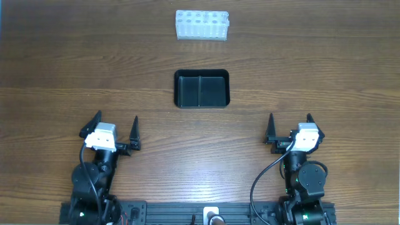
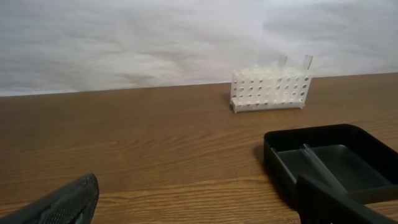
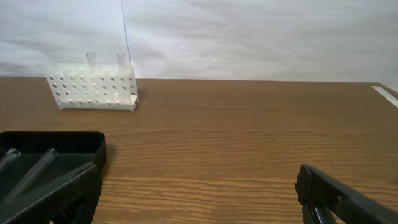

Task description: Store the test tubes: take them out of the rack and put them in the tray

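We see both grippers held well above the table (image 1: 62, 75), close to their bases, each with its fingers spread wide and nothing between them. The left gripper (image 1: 117, 117) sits at the near left and the right gripper (image 1: 290, 119) at the near right. The tray (image 1: 201, 74) lies between them but farther out, well apart from either. Seen from the left wrist, the tray is ahead and off toward the right arm's side; seen from the right wrist, it is ahead toward the left arm's side. The rack (image 1: 202, 25) stands farther still, beyond the tray and apart from it, near the table's far edge. Two tubes (image 2: 307, 61) stand upright in the rack, toward its end on the right arm's side, their tops above its rim. In the tray we make out two more tubes (image 3: 37, 171) lying down side by side; we cannot tell which compartment holds them.
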Robot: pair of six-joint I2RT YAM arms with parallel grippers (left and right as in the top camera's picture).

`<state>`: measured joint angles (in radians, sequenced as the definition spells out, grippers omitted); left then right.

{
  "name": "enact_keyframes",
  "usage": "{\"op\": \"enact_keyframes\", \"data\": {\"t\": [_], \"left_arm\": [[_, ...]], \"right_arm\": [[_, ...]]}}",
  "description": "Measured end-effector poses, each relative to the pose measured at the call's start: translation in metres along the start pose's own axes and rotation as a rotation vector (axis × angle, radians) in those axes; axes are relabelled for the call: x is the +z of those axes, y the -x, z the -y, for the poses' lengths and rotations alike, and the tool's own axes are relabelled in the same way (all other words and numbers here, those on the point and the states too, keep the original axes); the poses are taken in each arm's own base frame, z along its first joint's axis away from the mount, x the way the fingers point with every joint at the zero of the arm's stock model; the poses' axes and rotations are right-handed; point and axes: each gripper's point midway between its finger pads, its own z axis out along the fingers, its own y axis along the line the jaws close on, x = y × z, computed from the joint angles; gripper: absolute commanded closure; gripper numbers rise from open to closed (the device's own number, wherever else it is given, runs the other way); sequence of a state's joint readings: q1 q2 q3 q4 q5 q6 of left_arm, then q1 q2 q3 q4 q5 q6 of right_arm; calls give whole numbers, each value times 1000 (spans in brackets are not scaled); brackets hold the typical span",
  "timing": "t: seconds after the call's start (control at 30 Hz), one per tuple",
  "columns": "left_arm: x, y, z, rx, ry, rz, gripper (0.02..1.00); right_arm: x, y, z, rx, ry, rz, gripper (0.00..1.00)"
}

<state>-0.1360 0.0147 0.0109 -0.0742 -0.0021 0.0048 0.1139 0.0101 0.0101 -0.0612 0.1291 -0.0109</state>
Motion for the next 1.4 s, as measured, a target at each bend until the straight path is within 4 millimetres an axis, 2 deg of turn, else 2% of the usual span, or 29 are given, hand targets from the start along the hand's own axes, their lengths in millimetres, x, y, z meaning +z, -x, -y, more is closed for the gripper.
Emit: {"op": "enact_keyframes", "data": {"t": [0.73, 1.03, 1.17, 1.3, 1.4], "left_arm": [[0, 0, 0, 0, -1, 0, 18], [0, 0, 1, 0, -3, 0, 18], [0, 0, 1, 0, -3, 0, 18], [0, 0, 1, 0, -3, 0, 20], [0, 0, 1, 0, -3, -1, 18]], "right_arm": [[1, -2, 0, -18, 1, -12, 9], [3, 18, 1, 13, -6, 65, 9], [9, 22, 1, 14, -11, 49, 9], [22, 44, -1, 12, -6, 35, 9], [42, 67, -9, 11, 25, 24, 9]]}}
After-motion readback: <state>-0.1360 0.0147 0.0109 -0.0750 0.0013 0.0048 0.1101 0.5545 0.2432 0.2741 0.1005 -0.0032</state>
